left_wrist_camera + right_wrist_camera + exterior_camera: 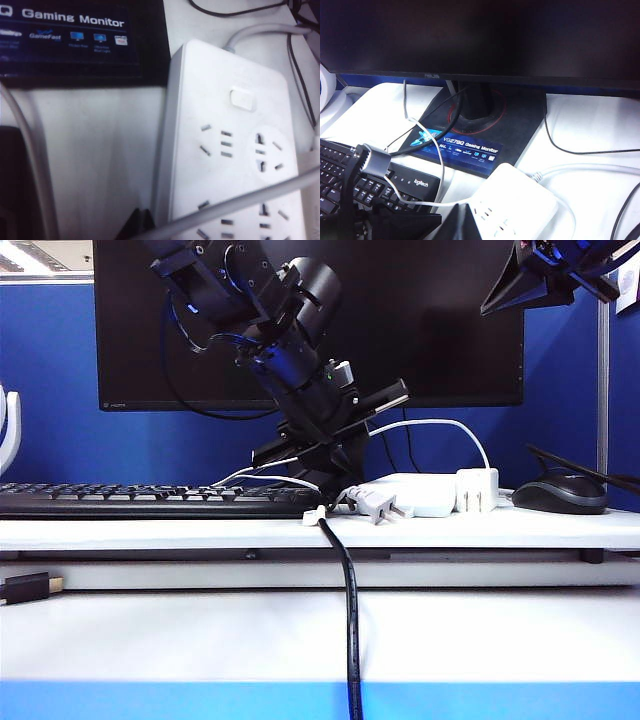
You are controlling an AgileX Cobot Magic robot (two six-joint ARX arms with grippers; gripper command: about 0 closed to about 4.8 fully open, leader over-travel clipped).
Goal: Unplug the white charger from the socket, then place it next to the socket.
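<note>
**Left arm low over the power strip, charger not plugged in**

At the left of the exterior view a flat black plastic keyboard (150,500) lies along the white table (500,530). Just right of it, at mid-table, the left gripper (320,455) is pitched steeply down from a bent black arm, close to the near end of the socket (415,495), a flat, wide white plastic power strip with rounded edges. Its wrist camera looks straight onto the strip's face and empty outlets (225,145), with a thin pale cable crossing in front. Only a dark tip shows at that picture's edge, but the left fingers are fully closed, and nothing visibly sits between them.

A small grey-white plug with bare metal prongs (378,504) lies loose on the table beside the strip. Further right, the white charger (477,489), a smooth boxy plastic adapter, sits beside the strip, its prongs bare, its thin white cable (430,426) arching back toward the left arm.

The charger looks light, rigid and slick. The sensible hold is across its two broad flat sides, low on the body, never the cable.

At upper right, the right gripper (550,280) hangs high above a dark rounded mouse (560,492), fingers fully closed, holding nothing visible.
</note>
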